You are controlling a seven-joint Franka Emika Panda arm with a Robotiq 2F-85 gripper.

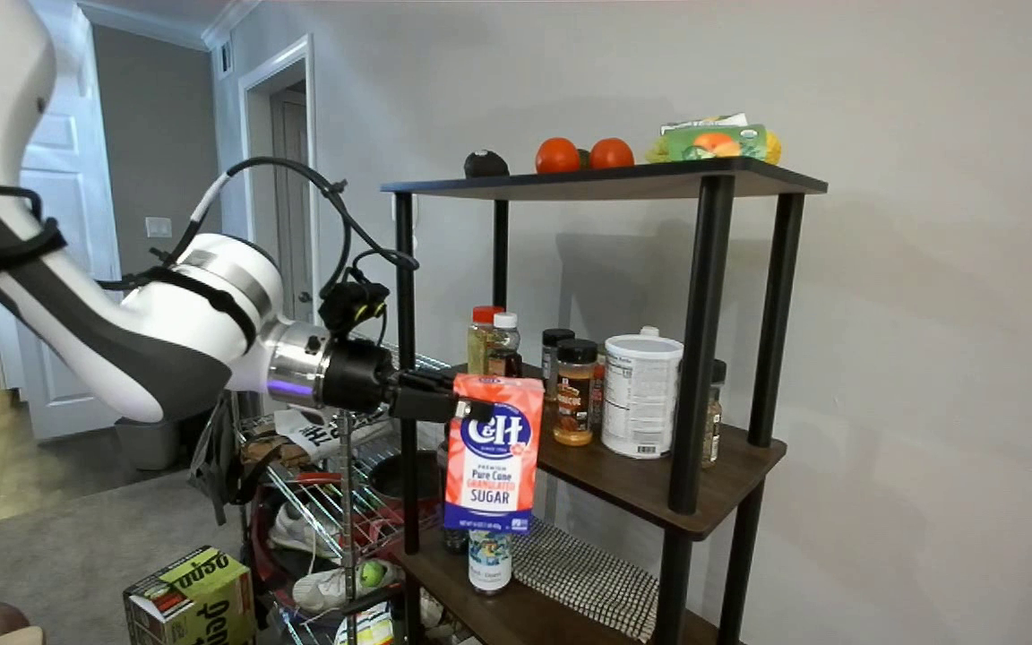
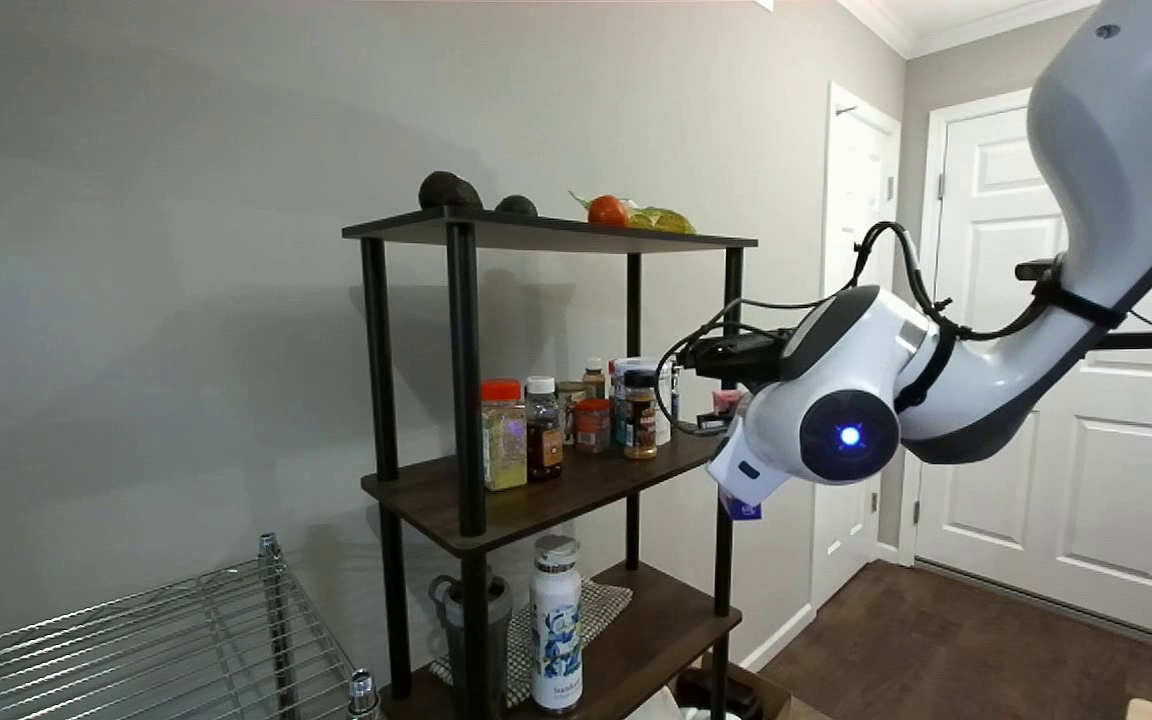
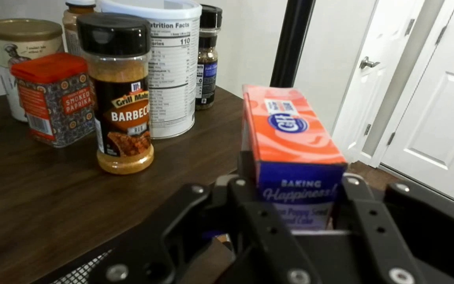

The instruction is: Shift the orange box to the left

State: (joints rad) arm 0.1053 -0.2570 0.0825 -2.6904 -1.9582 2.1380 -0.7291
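Observation:
The orange box [image 1: 491,466] is upright in an exterior view, its blue "C&H" logo facing that camera. It hangs in the air at the front edge of the middle shelf [image 1: 588,484]. My gripper [image 1: 469,408] is shut on its upper part, one finger across the front face. In the wrist view the orange box [image 3: 294,130] sits between the two fingers of the gripper [image 3: 296,189], its orange top and blue side showing. In an exterior view the arm hides most of the orange box, and only its blue bottom corner [image 2: 742,508] and a bit of its top show.
On the middle shelf stand a barbecue rub jar [image 3: 122,106], a red-lidded paprika tin [image 3: 55,98], a white canister [image 3: 173,71] and several other jars. Black shelf posts [image 1: 700,349] rise at the corners. A white bottle [image 2: 557,630] stands on the lower shelf.

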